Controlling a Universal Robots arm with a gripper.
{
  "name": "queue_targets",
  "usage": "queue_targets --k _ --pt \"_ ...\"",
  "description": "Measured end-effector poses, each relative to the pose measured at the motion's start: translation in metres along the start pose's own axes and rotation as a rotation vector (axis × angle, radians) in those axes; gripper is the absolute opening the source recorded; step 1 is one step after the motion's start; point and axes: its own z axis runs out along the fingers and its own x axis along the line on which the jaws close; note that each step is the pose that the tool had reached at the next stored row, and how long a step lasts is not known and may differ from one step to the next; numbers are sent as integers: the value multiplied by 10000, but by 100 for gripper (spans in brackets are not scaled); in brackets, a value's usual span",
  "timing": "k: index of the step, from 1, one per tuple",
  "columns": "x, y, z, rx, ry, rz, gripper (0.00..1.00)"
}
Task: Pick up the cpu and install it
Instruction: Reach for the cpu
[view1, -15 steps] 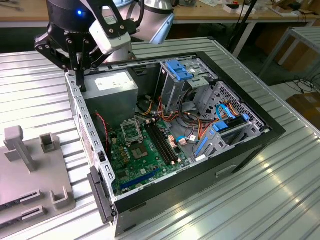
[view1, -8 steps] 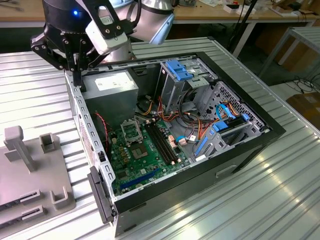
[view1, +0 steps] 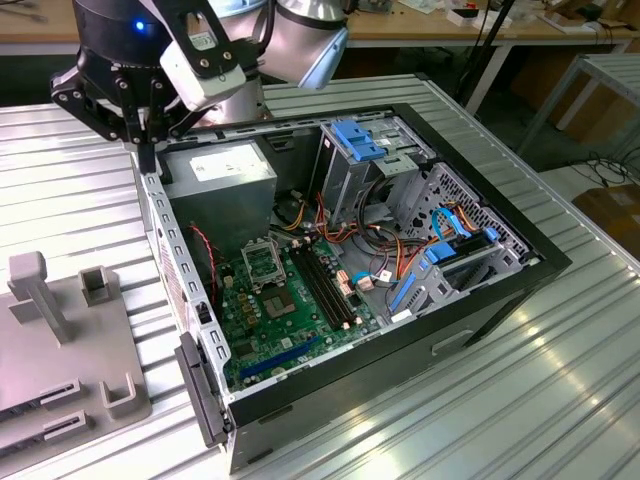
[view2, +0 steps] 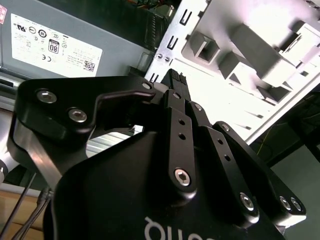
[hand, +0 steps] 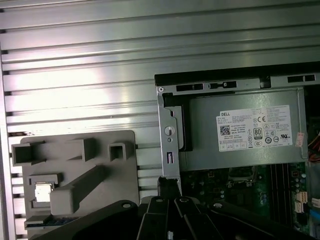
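- Pincer hangs with its fingers pressed together and nothing between them. The tips are at the metal side rail of the open computer case, by the corner of the power supply. I cannot tell whether they touch the rail.
- In the first wrist view the cpu lies flat in a pocket of the grey holder, silvery top up, well apart from the pincer.
- The holder sits on the ribbed metal bench beside the case, on the exterior view's left.
- Inside the case lies the green motherboard. Its square socket is near the power supply, with long black memory slots beside it.
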Motion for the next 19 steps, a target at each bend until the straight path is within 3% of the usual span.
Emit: queue_targets --k 19 --pt "139 -11 8 1 0 0 11"
